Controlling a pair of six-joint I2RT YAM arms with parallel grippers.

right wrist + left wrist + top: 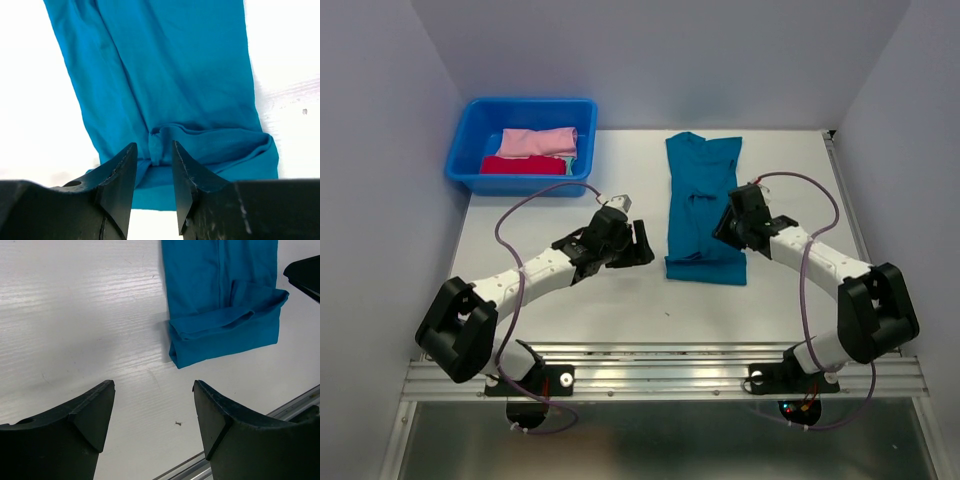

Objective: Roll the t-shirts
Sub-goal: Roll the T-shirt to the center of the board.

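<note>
A teal-blue t-shirt (700,180), folded into a long strip, lies on the white table (570,300) right of centre. Its near end (225,335) is turned over into a low roll. My left gripper (645,243) hovers open just left of that end, over bare table, nothing between its fingers (152,385). My right gripper (725,228) sits over the strip's right side with its jaws narrowly apart. In the right wrist view a loose ridge of the teal t-shirt (165,65) shows in the gap at the gripper (154,145). Pink (540,142) and red (520,165) bundles lie in the tub.
A bright-blue plastic tub (470,130) stands at the back left. Grey walls close in the table on three sides. A metal rail (660,365) runs along the near edge. A small dark speck (179,423) lies on the table near the left gripper.
</note>
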